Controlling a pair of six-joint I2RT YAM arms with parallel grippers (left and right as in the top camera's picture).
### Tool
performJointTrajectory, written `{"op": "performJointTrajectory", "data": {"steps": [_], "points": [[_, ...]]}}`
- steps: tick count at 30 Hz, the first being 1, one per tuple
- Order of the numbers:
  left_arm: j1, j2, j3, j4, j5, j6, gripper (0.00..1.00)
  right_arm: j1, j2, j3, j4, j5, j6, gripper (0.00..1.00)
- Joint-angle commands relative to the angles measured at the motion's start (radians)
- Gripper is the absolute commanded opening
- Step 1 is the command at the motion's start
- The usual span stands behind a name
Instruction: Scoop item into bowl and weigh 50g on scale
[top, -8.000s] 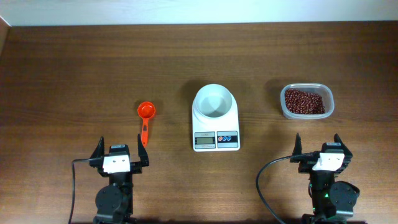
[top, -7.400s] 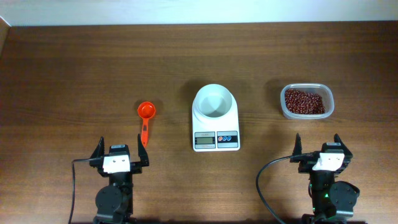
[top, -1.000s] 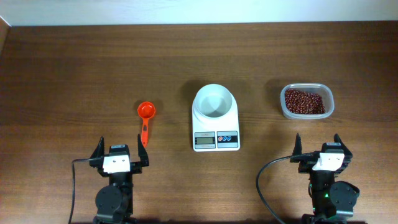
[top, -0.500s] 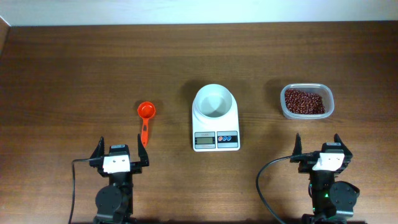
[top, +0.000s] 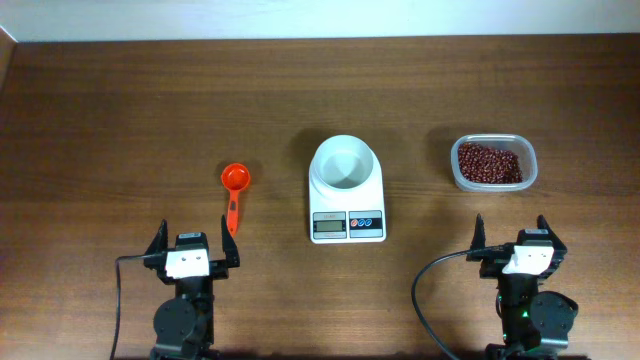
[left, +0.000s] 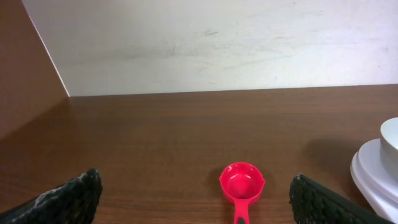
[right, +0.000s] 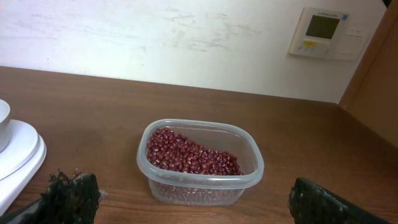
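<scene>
Biggest thing here is the table (top: 120, 110), dark brown wood with a fine streaky grain running across, butting up to a plain white wall at 12 o'clock. Next, the two black arms parked along the 6 o'clock edge: the left pincer (top: 195, 236) and the right pincer (top: 511, 228) both have their jaws spread wide and nothing in them. In the wrist views the fingers (left: 68, 199) look like black pads with a knobbly, grippy texture. Dead centre sits the scale (top: 347, 213), a flat, smooth white plastic rectangle with a small grey display and two round buttons on its 6 o'clock edge. The bowl (top: 345, 165) is on the scale's 12 o'clock end, round, white, plain smooth walls, nothing in it that I can see. Over at roughly 2 o'clock from the scale, well apart from it, is a clear plastic tub (top: 530, 165), rectangular with rounded corners and a rolled rim. At 9 o'clock from the scale lies an orange-red plastic scoop (top: 235, 180), round cup toward 12 o'clock, with the thin handle pointing at 6 o'clock, close to the left pincer's inner finger. Smallest of all are the beans (top: 489, 163), tiny, oval, glossy reddish-brown, heaped loose inside the tub.
</scene>
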Motion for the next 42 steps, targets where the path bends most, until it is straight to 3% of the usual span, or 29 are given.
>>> {"op": "performJointTrajectory", "data": {"steps": [1,24,28,31,33,38,42], "points": [[0.006,-0.005,-0.002,-0.005,0.003,0.016,0.99,-0.005,-0.003,-0.005,-0.004,0.005,0.008,0.99],[0.006,-0.005,-0.001,0.003,0.008,0.016,0.99,-0.005,-0.003,-0.005,-0.004,0.004,0.008,0.99],[0.006,0.001,0.106,-0.119,0.174,0.007,0.99,-0.005,-0.003,-0.005,-0.004,0.005,0.008,0.99],[0.006,0.114,0.355,-0.377,0.204,-0.087,0.99,-0.005,-0.003,-0.005,-0.004,0.005,0.008,0.99],[0.006,0.240,0.510,-0.467,0.252,-0.087,0.99,-0.005,-0.003,-0.005,-0.004,0.005,0.008,0.99],[0.006,0.749,0.964,-0.713,0.293,-0.086,0.99,-0.005,-0.003,-0.005,-0.004,0.004,0.008,0.99],[0.006,1.054,1.196,-0.851,0.353,-0.086,0.99,-0.005,-0.003,-0.005,-0.004,0.005,0.008,0.99]]}}
